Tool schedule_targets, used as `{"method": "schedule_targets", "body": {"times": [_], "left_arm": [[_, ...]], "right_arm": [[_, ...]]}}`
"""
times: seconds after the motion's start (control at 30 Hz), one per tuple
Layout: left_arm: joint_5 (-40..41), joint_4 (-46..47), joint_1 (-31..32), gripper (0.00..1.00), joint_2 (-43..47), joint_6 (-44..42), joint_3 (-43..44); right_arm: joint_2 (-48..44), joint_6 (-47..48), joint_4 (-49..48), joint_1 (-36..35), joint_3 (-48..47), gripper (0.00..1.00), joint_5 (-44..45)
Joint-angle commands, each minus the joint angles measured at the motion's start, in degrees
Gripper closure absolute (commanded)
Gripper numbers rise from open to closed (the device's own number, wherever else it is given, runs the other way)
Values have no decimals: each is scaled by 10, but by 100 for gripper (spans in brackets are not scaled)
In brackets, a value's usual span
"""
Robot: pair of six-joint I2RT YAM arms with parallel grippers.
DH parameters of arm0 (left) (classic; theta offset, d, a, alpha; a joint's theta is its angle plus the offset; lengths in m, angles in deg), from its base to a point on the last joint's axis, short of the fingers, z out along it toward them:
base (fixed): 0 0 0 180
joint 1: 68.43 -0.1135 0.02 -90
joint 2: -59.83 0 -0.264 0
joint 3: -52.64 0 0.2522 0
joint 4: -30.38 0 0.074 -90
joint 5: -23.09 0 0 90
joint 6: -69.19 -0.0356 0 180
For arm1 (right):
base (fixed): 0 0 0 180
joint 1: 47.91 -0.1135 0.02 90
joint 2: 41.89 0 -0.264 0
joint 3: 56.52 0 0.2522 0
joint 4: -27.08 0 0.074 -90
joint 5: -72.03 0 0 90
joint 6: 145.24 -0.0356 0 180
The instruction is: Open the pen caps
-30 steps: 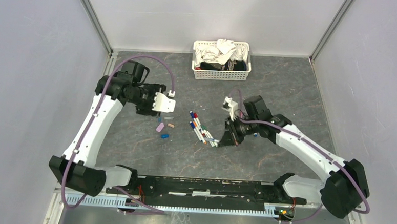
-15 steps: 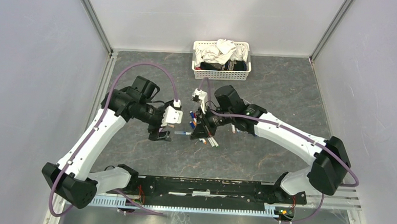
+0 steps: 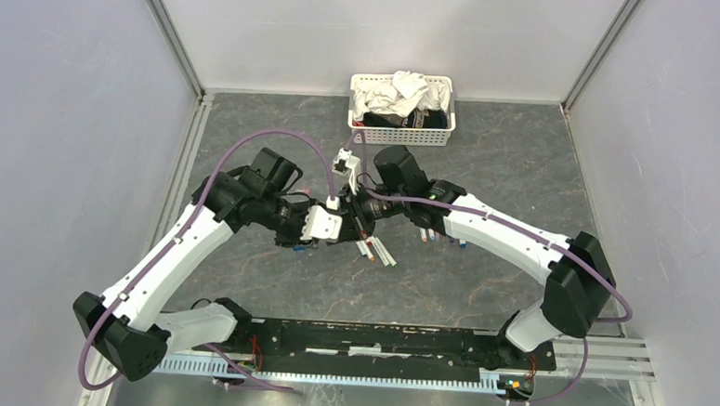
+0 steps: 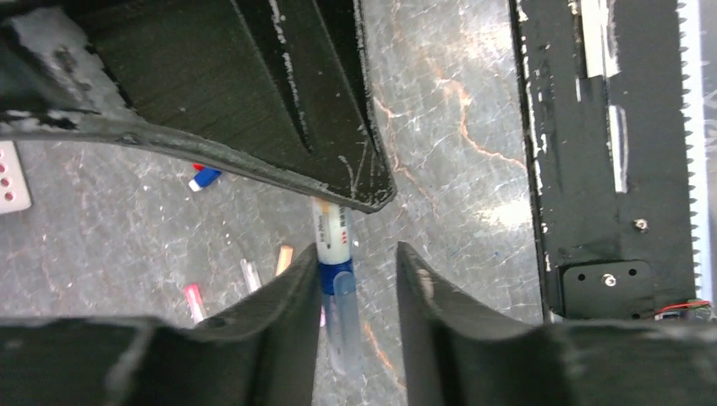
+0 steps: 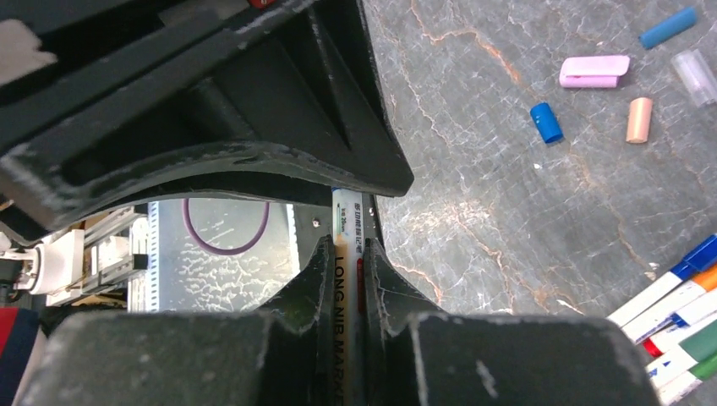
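Note:
My right gripper (image 5: 347,247) is shut on a slim white pen (image 5: 346,211) and holds it above the table, pointing toward the left arm. The pen's far end has a blue collar and a translucent cap (image 4: 342,313). That cap lies between the fingers of my left gripper (image 4: 357,254), which is open. One finger (image 4: 304,271) touches the cap and a gap shows at the other side. In the top view the two grippers (image 3: 329,222) (image 3: 354,212) meet at mid-table. Loose caps lie on the table: blue (image 5: 546,122), pink (image 5: 594,71), peach (image 5: 639,119).
Several more pens (image 5: 676,313) lie side by side on the table below the right arm, also seen in the top view as a pen row (image 3: 377,252). A white basket (image 3: 400,133) of cloths stands at the back. Grey walls close in both sides.
Both arms swung inward and met at mid-table, the right carrying its pen leftward. My left gripper came off the cap pile, widened, then narrowed around the pen's cap.

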Motion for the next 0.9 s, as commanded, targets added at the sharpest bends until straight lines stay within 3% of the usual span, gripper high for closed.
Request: {"method": "schedule_targets", "body": {"times": [0.0,0.17,0.2,0.23,0.3,0.4,0.7,0.87], "left_arm": [[41,37,10,62,25,-8,-10],[53,50,19,87,38,-17,-19],[60,50,21,93,40,-19,-23],[62,50,22,97,41,-22,-27],[68,50,24,98,47,-28,-33],[73,39,30,98,50,-40,-38],[103,14,41,98,49,-86,-32],[109,6,45,98,45,-108,-25]], "right_arm": [[15,-28,-32,-2,-14,100,-21],[22,-58,-58,-3,-3,100,-36],[23,-65,-65,-3,0,97,-40],[24,-72,-70,-3,1,88,-44],[30,-90,-88,-3,7,72,-57],[45,-114,-106,-3,4,62,-79],[113,-84,-38,-18,-57,62,-151],[142,-82,-33,-23,-71,68,-165]]}}
